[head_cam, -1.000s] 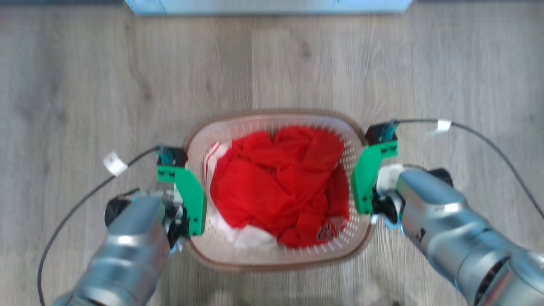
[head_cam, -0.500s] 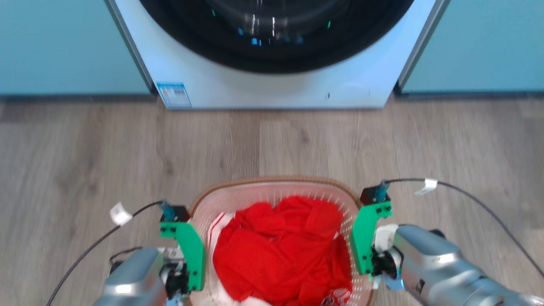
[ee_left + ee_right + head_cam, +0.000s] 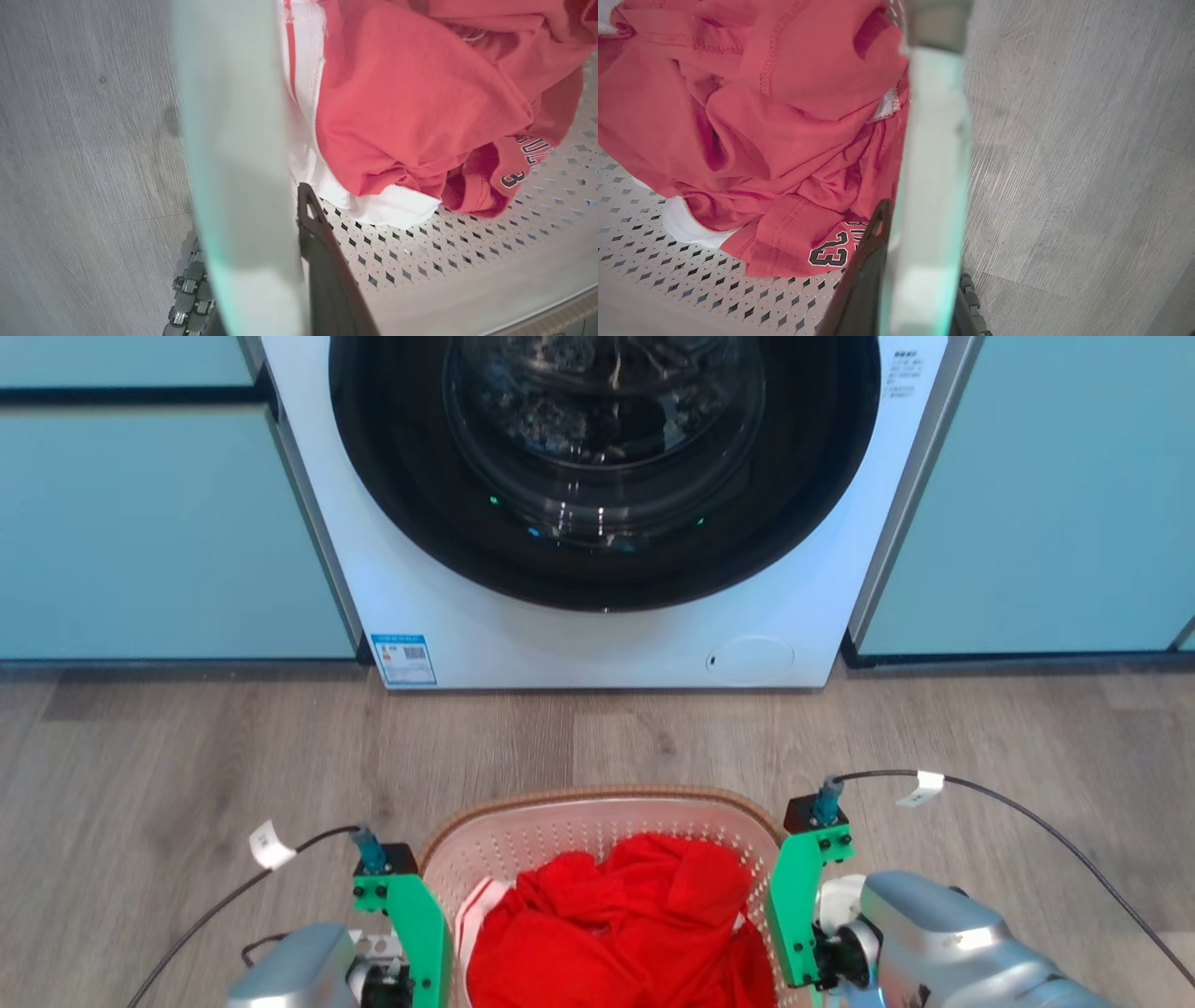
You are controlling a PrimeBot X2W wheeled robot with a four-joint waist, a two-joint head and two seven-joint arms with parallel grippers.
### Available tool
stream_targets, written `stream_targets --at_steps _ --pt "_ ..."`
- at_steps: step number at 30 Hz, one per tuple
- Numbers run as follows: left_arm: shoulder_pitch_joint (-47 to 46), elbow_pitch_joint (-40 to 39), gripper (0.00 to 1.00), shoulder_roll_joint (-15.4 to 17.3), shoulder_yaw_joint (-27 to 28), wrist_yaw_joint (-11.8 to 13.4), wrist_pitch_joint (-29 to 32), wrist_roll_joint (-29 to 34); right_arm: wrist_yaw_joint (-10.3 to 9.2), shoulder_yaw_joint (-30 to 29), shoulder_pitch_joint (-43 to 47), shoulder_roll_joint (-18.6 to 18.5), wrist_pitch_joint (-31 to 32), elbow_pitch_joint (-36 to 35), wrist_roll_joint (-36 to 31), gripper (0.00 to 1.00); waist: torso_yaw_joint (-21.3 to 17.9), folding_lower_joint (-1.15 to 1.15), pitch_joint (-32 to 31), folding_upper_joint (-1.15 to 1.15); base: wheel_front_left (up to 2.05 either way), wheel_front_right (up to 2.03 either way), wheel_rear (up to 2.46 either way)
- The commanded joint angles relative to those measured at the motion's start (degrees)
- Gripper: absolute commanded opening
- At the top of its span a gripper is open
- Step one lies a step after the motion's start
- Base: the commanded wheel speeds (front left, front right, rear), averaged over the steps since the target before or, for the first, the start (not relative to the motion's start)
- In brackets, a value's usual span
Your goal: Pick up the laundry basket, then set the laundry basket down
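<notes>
Grey wood floor (image 3: 187, 756) lies between laundry basket (image 3: 597, 796) and washing machine (image 3: 597, 653).

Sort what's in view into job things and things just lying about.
Job: laundry basket, left gripper, right gripper, each clamping its wall.
Bystanders: red garment and white garment in the basket, washing machine, teal cabinets.

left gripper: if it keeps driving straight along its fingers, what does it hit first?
Probably the white cloth under the red shirt. The left gripper straddles the laundry basket wall, and its inner finger points at that cloth's edge, with the perforated floor just beyond. Depth is unclear.
</notes>
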Motion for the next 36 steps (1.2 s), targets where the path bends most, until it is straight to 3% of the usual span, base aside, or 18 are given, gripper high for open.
stream_targets --at_steps 1,11,36 --pt "-2.8 -1.79 0.0 1.2 0.51 -0.43 0.79 -0.53 0.41 0.36 -0.98 0.75 -0.13 -1.22 0.12 0.0 -0.02 0.01 -0.79 -0.01 0.0 0.0 0.0" --pt "-4.51 -2.34 0.0 0.66 -3.19 -0.43 5.97 -3.14 0.41 1.11 -1.6 0.88 3.5 -0.14 1.4 0.0 0.17 0.01 -2.23 -0.01 0.0 0.0 0.0" --pt "-6.26 -1.19 0.0 0.94 -7.87 -0.43 5.47 -7.38 0.41 1.79 -1.89 0.96 3.73 0.76 3.62 0.0 0.11 0.01 -2.45 -0.01 0.0 0.0 0.0"
